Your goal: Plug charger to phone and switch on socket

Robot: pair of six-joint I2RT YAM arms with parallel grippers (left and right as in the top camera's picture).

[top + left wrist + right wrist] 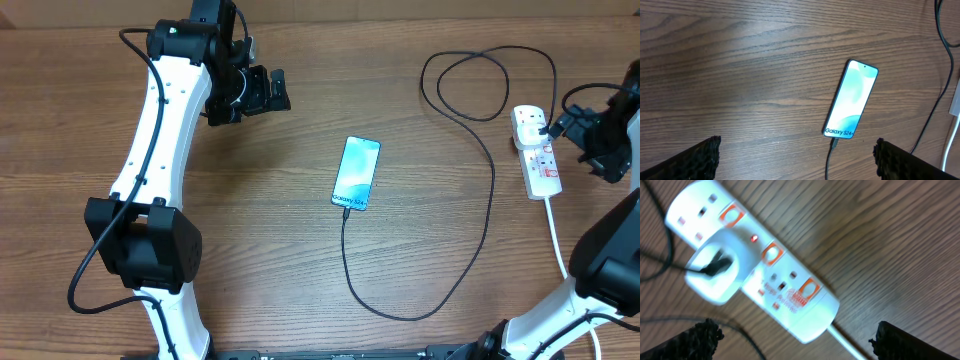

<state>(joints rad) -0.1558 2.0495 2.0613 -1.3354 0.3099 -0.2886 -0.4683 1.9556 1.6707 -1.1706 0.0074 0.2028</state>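
Charger (489,200) tip in phone (357,173) bottom edge; plug (715,275) seated in socket (540,160), red lamp (754,238) lit. Left pincer (795,150) released, empty, above worktop (300,280). Right pincer (795,332) released, over socket.

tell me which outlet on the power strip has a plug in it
The middle one, under the white plug; both end outlets show empty pin holes.

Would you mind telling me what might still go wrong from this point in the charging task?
1. The right gripper hovers open, close to the socket and beside the plug. As it pulls away it might snag the charger and loosen that plug.
2. The charger lies in loose loops across the table, so any tug could drag the phone or pull the connector out of it.
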